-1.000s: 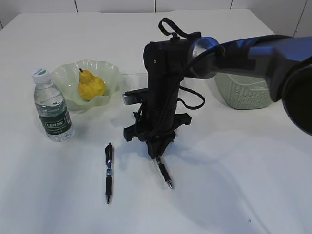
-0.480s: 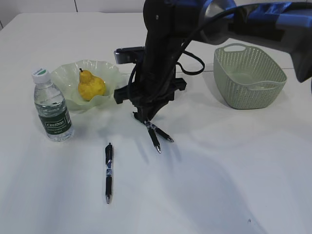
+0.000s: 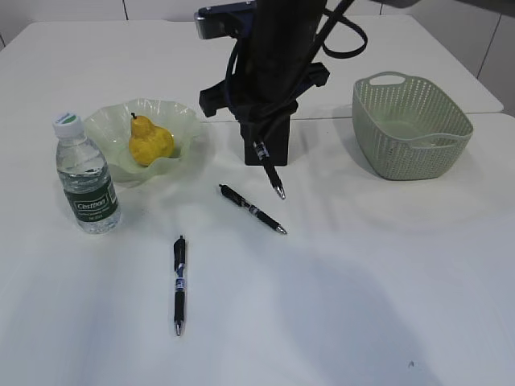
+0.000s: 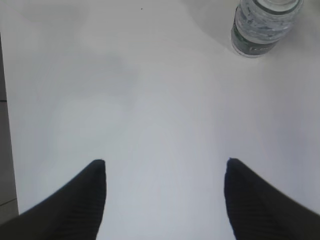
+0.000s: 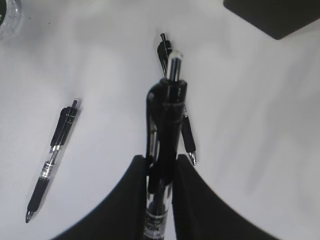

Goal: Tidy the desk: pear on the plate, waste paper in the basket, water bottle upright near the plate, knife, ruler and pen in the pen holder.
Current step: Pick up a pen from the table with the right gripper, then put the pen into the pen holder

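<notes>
A: Start at the left edge of the desk (image 3: 386, 305). What stands there?

B: The water bottle (image 3: 86, 175), upright, white cap on, just beside the plate (image 3: 181, 121). The pear (image 3: 150, 141) sits in that wavy green dish, stem up.

A: And the left gripper (image 4: 165, 172)?

B: Only its wrist view shows it: two dark fingertips spread wide over bare white tabletop, nothing between them. The bottle sits at the top right of that view.

A: Moving toward the middle?

B: Two pens lie flat on the desk. The nearer pen (image 3: 179, 283) runs roughly toward the camera; the second pen (image 3: 252, 209) lies at a slant, a little farther back.

A: The right gripper (image 3: 259, 149)?

B: Raised above the table, jaws closed narrowly on a third pen, the held pen (image 3: 269, 172), which hangs tip down (the wrist view shows the barrel pinched between the two fingers). Directly behind it stands the black pen holder (image 3: 268, 138), largely hidden by the arm.

A: Far right?

B: The basket (image 3: 410, 125), well apart from the rest. I cannot make out anything inside it.
</notes>
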Available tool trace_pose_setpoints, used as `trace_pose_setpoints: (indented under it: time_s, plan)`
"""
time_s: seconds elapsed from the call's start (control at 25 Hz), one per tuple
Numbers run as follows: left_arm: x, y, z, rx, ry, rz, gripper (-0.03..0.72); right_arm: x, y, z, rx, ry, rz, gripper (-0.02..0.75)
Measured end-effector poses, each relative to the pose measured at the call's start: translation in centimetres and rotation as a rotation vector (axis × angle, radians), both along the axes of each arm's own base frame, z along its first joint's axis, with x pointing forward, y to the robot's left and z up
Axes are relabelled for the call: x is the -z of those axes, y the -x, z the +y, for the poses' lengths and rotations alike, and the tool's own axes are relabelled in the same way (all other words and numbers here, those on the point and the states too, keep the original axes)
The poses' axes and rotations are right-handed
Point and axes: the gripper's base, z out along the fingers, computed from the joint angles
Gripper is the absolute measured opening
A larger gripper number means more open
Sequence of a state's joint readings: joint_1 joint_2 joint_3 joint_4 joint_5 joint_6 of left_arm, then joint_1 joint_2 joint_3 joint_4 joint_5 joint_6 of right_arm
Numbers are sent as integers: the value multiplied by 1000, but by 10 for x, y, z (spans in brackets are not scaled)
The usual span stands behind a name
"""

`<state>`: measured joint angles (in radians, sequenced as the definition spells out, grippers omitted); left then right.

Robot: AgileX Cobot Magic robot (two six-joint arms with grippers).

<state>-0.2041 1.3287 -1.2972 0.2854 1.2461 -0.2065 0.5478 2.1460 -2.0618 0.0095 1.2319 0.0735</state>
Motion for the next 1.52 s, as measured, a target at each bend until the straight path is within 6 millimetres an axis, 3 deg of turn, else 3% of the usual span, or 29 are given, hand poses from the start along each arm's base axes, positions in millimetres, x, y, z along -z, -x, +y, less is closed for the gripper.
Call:
trace_pose_setpoints:
  time_s: [0.52, 0.76, 1.12, 1.32, 1.52]
  plan:
    - [0, 0, 0, 0, 4, 1, 520, -62, 1, -12, -18, -45, -334, 129]
    - [0, 0, 0, 0, 4, 1, 520, -52, -12, -13, -30, -70, -453, 129]
    - [0, 0, 0, 0, 0, 0, 520, -3, -34, -34, -19, -209, -698, 128]
    - [0, 0, 0, 0, 0, 0, 520, -3, -36, -30, -36, -290, -826, 128]
    - [0, 0, 0, 0, 0, 0, 520, 9, -49, -37, -22, -311, -877, 128]
